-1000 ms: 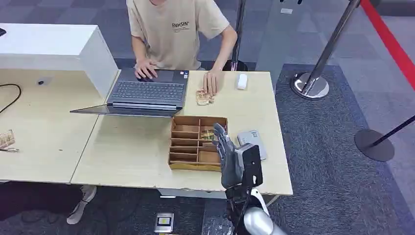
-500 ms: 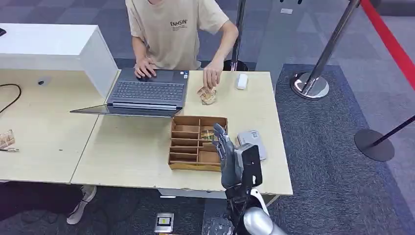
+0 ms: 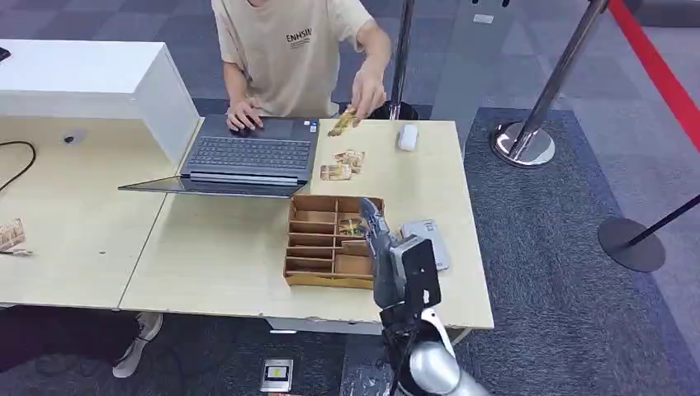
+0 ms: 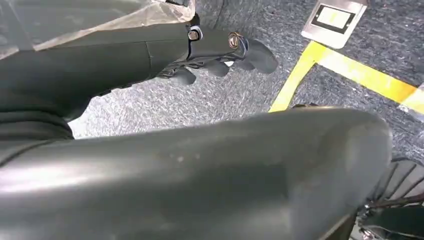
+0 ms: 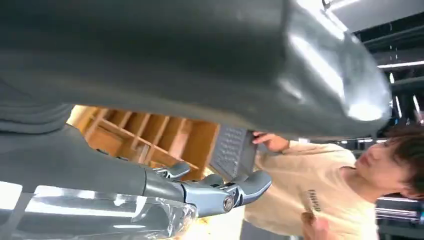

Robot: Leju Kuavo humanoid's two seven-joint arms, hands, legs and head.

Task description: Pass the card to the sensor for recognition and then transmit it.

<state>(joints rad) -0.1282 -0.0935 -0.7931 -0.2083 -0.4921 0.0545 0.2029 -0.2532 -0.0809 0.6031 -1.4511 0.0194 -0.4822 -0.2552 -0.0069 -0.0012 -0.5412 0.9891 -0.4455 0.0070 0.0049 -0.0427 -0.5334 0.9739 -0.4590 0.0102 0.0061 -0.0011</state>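
right hand [image 3: 381, 247] hovers over the near right corner of the wooden divided tray [image 3: 307, 266], fingers loosely spread, holding nothing. card [image 3: 353, 226] lies in a tray compartment just beyond the fingertips. grey sensor [image 3: 432, 237] just right of the hand. left hand [image 4: 220, 50] hangs empty, fingers loose.

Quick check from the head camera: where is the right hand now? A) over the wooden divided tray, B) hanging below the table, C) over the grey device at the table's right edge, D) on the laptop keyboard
A: the right hand reaches over the wooden divided tray, holding nothing.
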